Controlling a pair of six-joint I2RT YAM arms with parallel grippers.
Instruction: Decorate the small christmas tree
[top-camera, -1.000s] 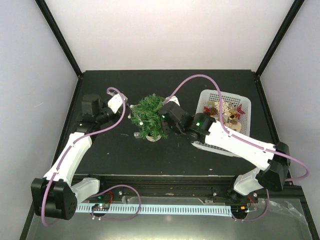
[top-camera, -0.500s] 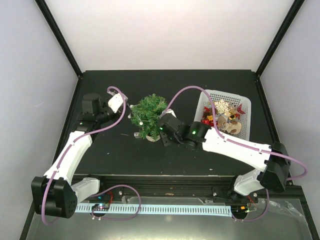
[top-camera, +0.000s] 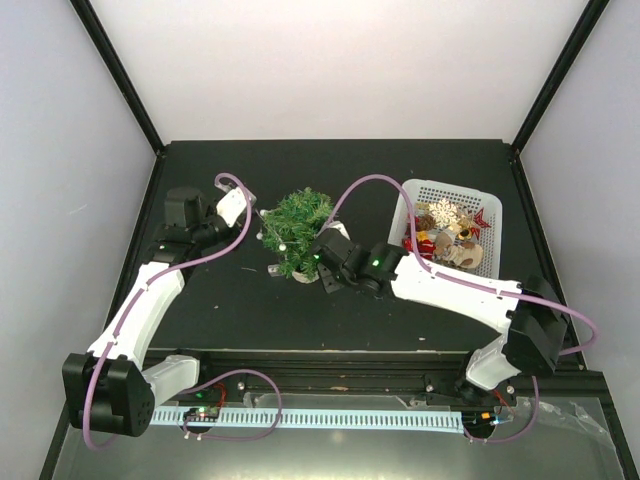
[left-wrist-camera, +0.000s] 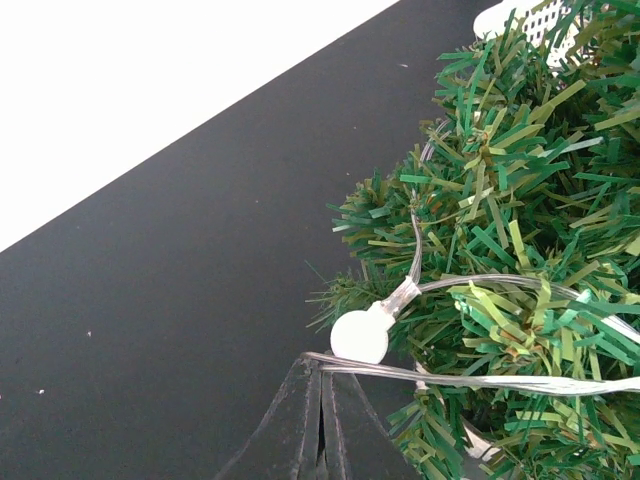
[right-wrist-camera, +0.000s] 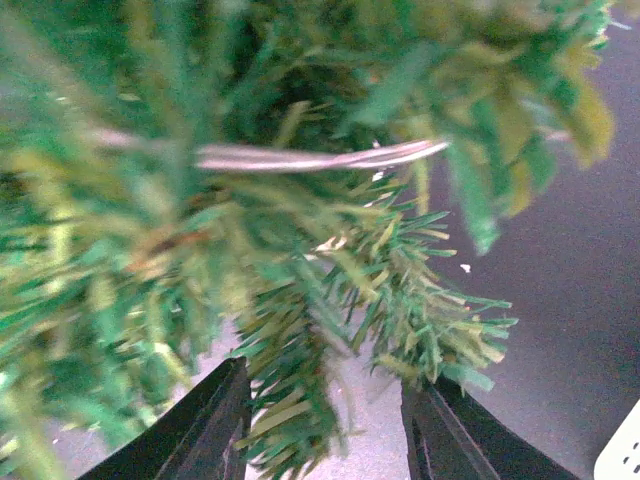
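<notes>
The small christmas tree (top-camera: 298, 232) stands mid-table, bushy and dark green. A clear light string (left-wrist-camera: 470, 379) with a white bulb (left-wrist-camera: 359, 335) drapes over its branches (left-wrist-camera: 520, 200). My left gripper (top-camera: 256, 224) is at the tree's left side. In the left wrist view that gripper (left-wrist-camera: 321, 368) is shut, with the string's wire pinched at its tips. My right gripper (top-camera: 323, 268) is low at the tree's near right. In the right wrist view it (right-wrist-camera: 325, 425) is open, with a green branch tip between its fingers.
A white mesh basket (top-camera: 490, 196) holding several ornaments (top-camera: 445, 222) stands right of the tree, behind the right arm's forearm. A small clear piece (top-camera: 272, 270) lies on the black table at the tree's near left. White walls enclose the table.
My right gripper has come from the tree's upper right side down to its near right base, opening slightly. The left gripper and tree have stayed put.
</notes>
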